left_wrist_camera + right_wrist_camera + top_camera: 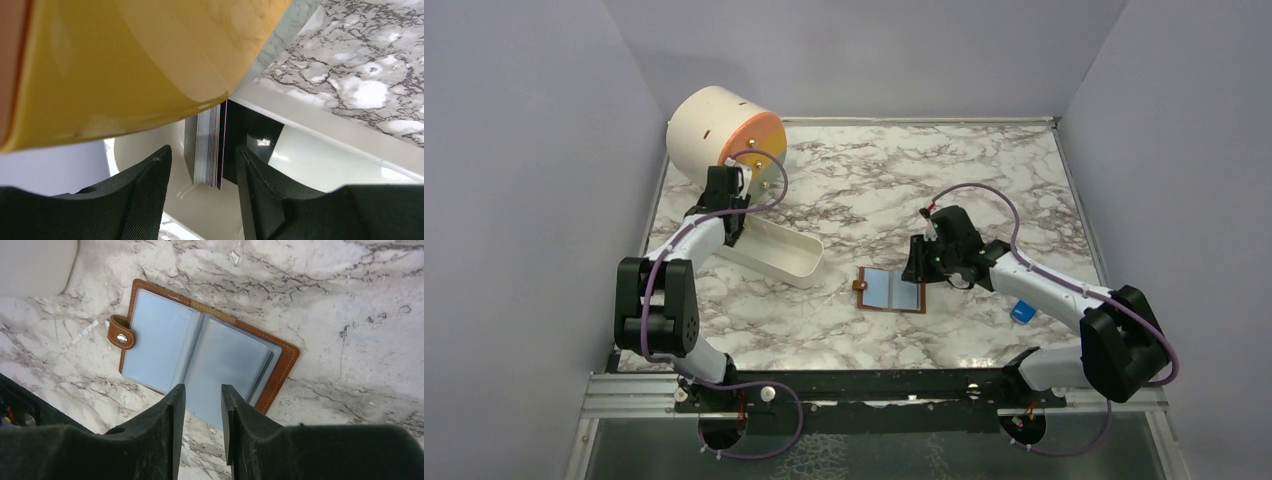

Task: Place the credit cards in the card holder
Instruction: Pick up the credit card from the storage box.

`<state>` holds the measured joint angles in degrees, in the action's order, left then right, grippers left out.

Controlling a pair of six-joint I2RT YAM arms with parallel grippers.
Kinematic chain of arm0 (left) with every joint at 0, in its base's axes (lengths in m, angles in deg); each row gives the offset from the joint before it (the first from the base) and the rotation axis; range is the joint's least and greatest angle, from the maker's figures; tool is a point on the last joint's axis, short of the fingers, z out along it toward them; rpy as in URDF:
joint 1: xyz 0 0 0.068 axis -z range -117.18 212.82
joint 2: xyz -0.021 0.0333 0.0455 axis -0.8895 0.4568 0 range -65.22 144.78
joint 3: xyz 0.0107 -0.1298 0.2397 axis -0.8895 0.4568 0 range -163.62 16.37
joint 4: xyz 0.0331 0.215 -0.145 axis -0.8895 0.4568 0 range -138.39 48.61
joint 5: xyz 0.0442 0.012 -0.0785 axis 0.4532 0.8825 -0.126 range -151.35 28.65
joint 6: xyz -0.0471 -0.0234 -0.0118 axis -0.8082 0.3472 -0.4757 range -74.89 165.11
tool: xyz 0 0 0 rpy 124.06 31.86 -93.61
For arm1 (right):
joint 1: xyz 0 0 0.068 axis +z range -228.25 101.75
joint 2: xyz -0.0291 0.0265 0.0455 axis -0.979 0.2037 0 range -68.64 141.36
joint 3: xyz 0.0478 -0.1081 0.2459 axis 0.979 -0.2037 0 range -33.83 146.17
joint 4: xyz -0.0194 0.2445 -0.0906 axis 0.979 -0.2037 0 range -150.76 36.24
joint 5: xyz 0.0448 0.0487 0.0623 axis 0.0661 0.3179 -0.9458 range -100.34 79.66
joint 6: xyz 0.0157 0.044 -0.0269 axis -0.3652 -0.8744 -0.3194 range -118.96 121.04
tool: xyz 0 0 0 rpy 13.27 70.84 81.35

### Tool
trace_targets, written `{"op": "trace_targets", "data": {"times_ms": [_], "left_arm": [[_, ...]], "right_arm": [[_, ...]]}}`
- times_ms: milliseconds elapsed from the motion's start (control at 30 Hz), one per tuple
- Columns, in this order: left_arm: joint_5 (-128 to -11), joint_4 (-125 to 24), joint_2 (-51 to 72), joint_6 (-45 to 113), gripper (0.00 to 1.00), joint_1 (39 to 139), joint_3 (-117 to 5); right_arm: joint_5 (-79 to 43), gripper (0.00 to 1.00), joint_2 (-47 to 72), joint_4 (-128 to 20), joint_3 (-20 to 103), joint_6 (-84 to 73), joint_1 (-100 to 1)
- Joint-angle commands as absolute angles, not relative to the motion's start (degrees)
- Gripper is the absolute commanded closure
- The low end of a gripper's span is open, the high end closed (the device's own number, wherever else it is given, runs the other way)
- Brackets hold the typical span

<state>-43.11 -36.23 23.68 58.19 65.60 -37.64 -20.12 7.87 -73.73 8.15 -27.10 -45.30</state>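
- Since the cards (207,135) stand on edge as a tight stack at one end of the tray (320,125), their faces are open to a side pinch instead of lying flat and hard to lift
- left gripper (202,165) straddles that stack, jaws spread with a gap showing on each side, so nothing is pinched yet; I judge it is lining up to clamp
- drum (714,135) sits just beside the tray's far end and fills the top of the left wrist view, which probably leaves little room to tilt
- wallet (892,290) lies open and flat mid-table (854,180), well apart from the tray, pale pockets (155,335) facing up to take cards
- right gripper (201,395) hangs over the wallet's near edge, jaws narrowly parted and holding nothing, likely to steady it; whether it touches I cannot tell
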Motion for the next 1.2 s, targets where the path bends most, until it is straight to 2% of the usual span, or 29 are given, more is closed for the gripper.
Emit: {"op": "trace_targets", "data": {"times_ms": [0,233,400,600,933,1167], "left_arm": [[-43.42,-39.48,25.71,59.59,0.48,65.24,-37.87],[-42.12,-39.0,30.44,59.64,0.5,65.21,-39.45],[-39.55,-40.57,31.18,60.1,0.62,65.21,-38.93],[-37.05,-41.19,31.08,60.61,0.68,65.23,-39.17],[-32.61,-40.88,31.37,61.73,0.63,65.23,-40.71],[-31.9,-41.01,31.31,61.98,0.66,65.26,-40.42]], "right_arm": [[-19.87,0.67,8.74,-73.95,11.35,-25.03,-45.04],[-19.74,0.67,9.15,-74.49,11.94,-24.91,-45.05],[-18.84,0.67,8.56,-75.83,13.15,-24.49,-45.05],[-18.42,0.68,9.03,-76.49,13.6,-23.86,-45.05],[-18.82,0.68,8.27,-75.93,12.2,-24.53,-45.07],[-19.1,0.68,7.92,-75.79,11.79,-24.41,-45.03]]}}
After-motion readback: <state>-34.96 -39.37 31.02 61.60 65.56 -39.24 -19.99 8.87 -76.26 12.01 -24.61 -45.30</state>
